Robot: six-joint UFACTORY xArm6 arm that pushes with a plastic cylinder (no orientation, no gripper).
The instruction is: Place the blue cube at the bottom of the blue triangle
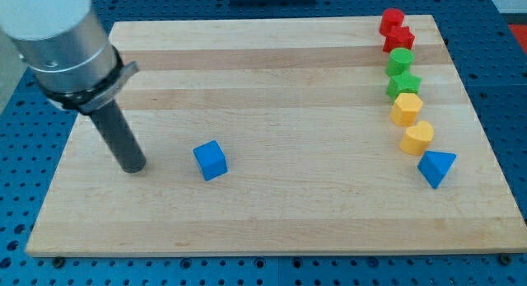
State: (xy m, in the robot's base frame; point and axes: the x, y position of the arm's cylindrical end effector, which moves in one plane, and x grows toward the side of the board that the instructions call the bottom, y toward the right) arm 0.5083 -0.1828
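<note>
Arm's coming in from the view's top-left, chunky grey cylinder with a black collar, then the dark rod angling down toward the view's right. My tip [134,168] is planted low on the left.

The blue cube [211,160] sits left of centre, well apart from the blue triangle [436,167] at the view's right.

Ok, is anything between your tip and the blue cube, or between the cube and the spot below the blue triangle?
Nothing visible. My tip sits to the view's left of the blue cube with bare board between, and the board from the cube across to below the blue triangle is bare too.
</note>
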